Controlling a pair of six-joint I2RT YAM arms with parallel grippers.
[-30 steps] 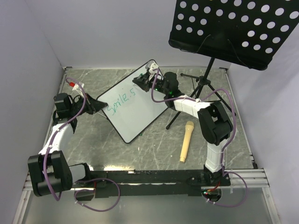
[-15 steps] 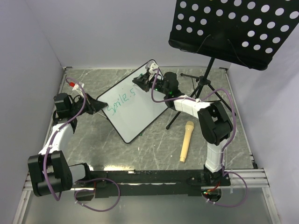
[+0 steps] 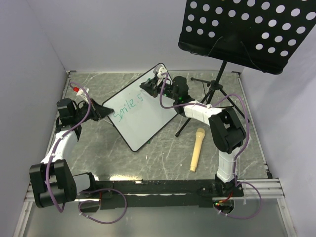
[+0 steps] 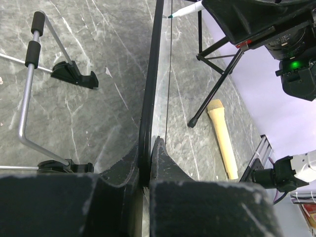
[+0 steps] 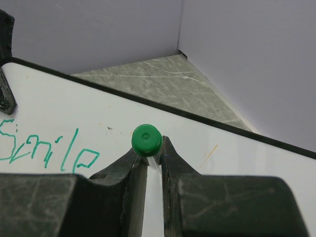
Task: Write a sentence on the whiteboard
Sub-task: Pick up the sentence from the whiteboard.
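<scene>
On the bench [image 3: 163, 158], left of centre, we found the whiteboard [image 3: 143, 118] set diagonally, one corner toward the left arm and the far corner toward the right. The left jaws were clenched on its black frame at the near corner. The left wrist view showed the board edge-on, with that edge pinched between both fingers. The right jaws were clenched on a marker [image 5: 146, 139], its green end facing the wrist camera. Its tip [image 4: 173, 15] sat at or just off the board's face near the far edge, and we could not tell whether it touched.

Of the sentence [image 3: 126, 108], we read "Smile" in teal along the long edge, starting near the left jaws. One or two further marks followed it, too small to read with confidence. Most of the board's face beyond that was bare.

We judged the task to be in its early part: the first word was done, the second barely begun, and the rest of the line unwritten. Room for it lay along the same edge, toward the right jaws. A music stand [image 3: 247, 34] stood just right of the board and a microphone [image 3: 196, 148] lay on the bench nearer the arms. Neither was held by either arm.
</scene>
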